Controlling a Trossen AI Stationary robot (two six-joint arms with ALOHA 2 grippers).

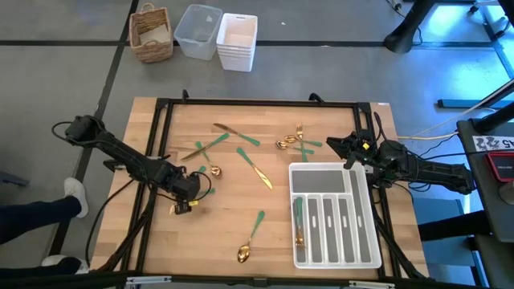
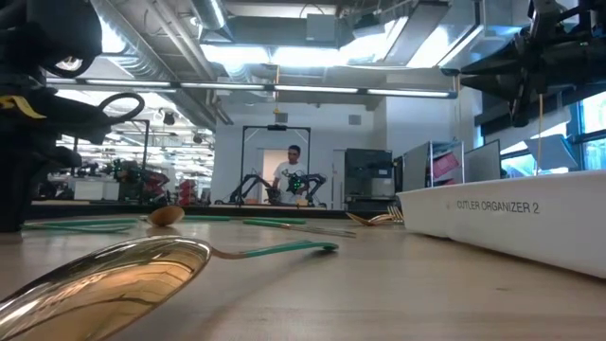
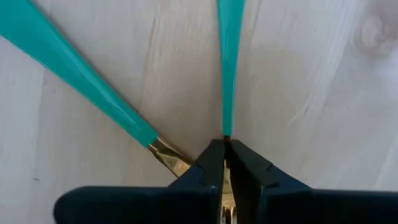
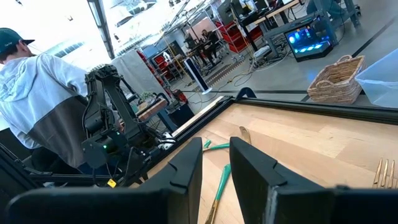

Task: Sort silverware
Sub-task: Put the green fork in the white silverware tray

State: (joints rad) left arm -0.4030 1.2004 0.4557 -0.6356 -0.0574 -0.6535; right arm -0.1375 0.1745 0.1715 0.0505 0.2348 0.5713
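Note:
Green-handled gold silverware lies scattered on the wooden table: a spoon [image 1: 249, 241] near the front, a knife [image 1: 259, 170] in the middle, crossed pieces [image 1: 213, 144] farther back and a fork and two spoons by the tray. The white tray [image 1: 353, 241] stands at the right with one piece [image 1: 299, 225] in its left slot. My left gripper [image 1: 191, 185] points down at the left and is shut on a green-handled piece [image 3: 229, 68]. A second piece [image 3: 81, 68] lies slantwise beside it. My right gripper [image 4: 214, 168] hangs level and open over the tray's far end. My left gripper pinches the green-handled piece between its two fingers, at the spot where the green handle meets the gold neck [image 3: 225, 135]. The fingers come from above, pointing down. The handle runs straight away from the fingers, flat on the wood.
A black frame [image 1: 241, 103] edges the table. Beyond the far edge stand a wicker basket [image 1: 152, 34], a clear bin [image 1: 198, 30] and stacked white bins [image 1: 237, 40]. A person [image 4: 37, 93] stands beyond the table's left side. Bare wood lies at the front left.

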